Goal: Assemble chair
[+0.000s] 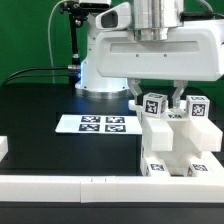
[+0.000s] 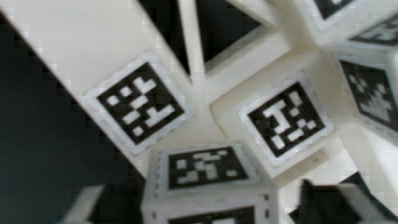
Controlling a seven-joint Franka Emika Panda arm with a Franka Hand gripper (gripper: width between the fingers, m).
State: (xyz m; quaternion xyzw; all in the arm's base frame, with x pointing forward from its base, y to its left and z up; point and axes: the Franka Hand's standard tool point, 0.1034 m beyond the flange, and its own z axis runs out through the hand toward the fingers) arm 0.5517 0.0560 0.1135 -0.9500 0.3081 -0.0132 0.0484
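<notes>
The chair (image 1: 176,152) is a cluster of chunky white tagged blocks at the exterior view's right, by the front rim. My gripper (image 1: 156,101) hangs straight down over it, its fingers on either side of an upright tagged chair post (image 1: 155,106). A second tagged post (image 1: 197,108) stands just to the exterior view's right of it. In the wrist view my gripper (image 2: 217,206) has dark fingers (image 2: 331,200) on both sides of the tagged post (image 2: 210,168). More tagged chair slabs (image 2: 143,100) fill the picture beyond it.
The marker board (image 1: 97,124) lies flat on the black table at the middle. The white robot base (image 1: 100,60) stands behind it. A low white rim (image 1: 60,186) runs along the front edge, with a small white block (image 1: 3,148) at the far left.
</notes>
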